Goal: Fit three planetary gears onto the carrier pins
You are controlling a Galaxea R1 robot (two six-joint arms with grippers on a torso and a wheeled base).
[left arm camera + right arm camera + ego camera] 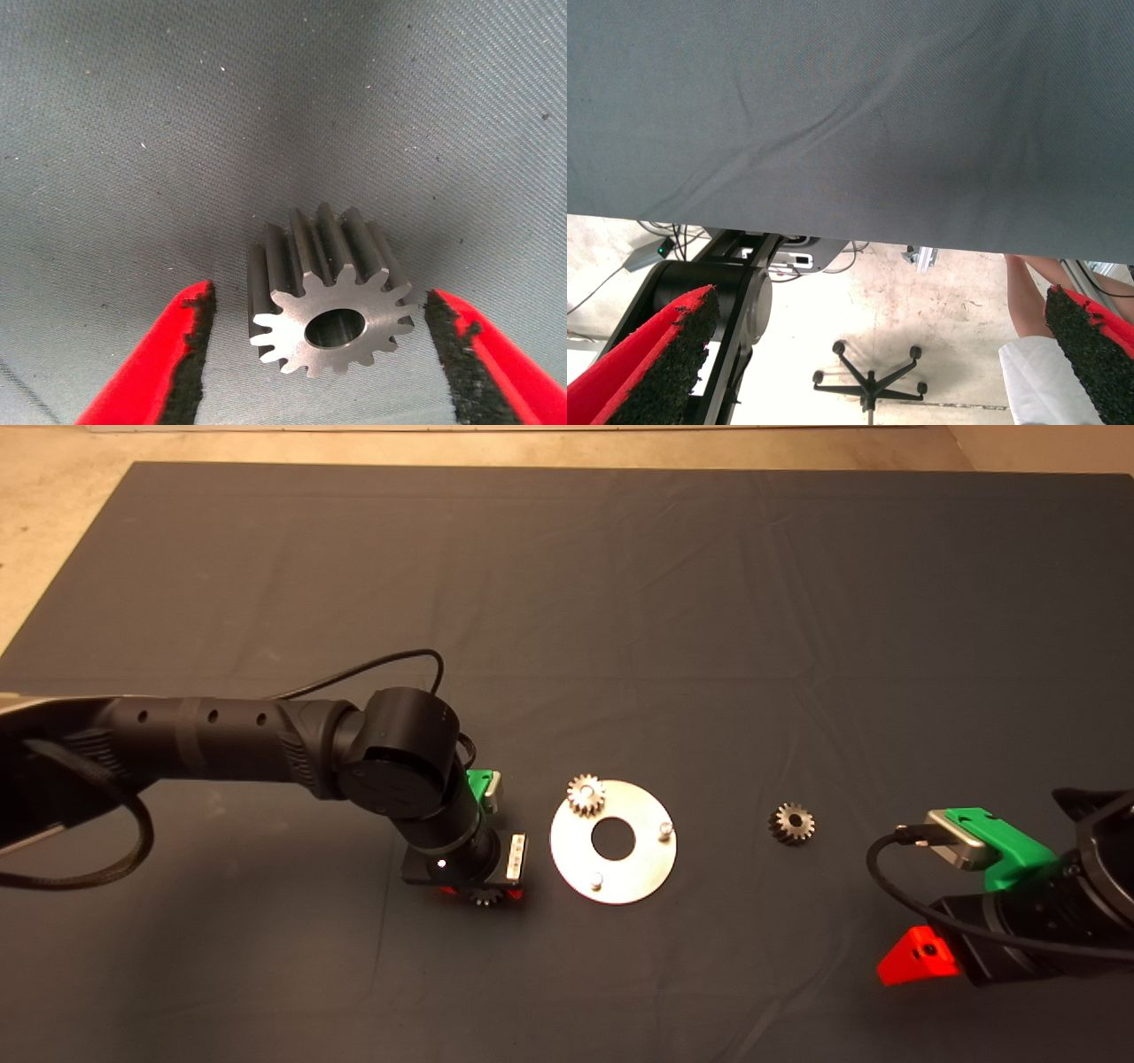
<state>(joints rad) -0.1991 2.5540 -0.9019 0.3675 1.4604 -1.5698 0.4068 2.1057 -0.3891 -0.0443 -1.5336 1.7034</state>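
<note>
The round shiny disc (613,841) lies mid-mat. A bright silver planetary gear (586,794) sits on its far-left carrier pin. Two carrier pins stand bare: one (666,830) at the right, one (597,881) at the near side. A darker gear (791,823) lies on the mat right of the disc. Left of the disc, my left gripper (478,893) is down over a third gear (486,899). In the left wrist view that gear (332,301) sits on the mat between the open fingers (173,354), with a gap on each side. My right gripper (917,955) waits open at the lower right.
The dark mat (620,602) covers the table, with pale floor beyond its far edge. The right wrist view shows the mat's edge (850,235), a chair base (870,379) on the floor and a person's leg (1023,301).
</note>
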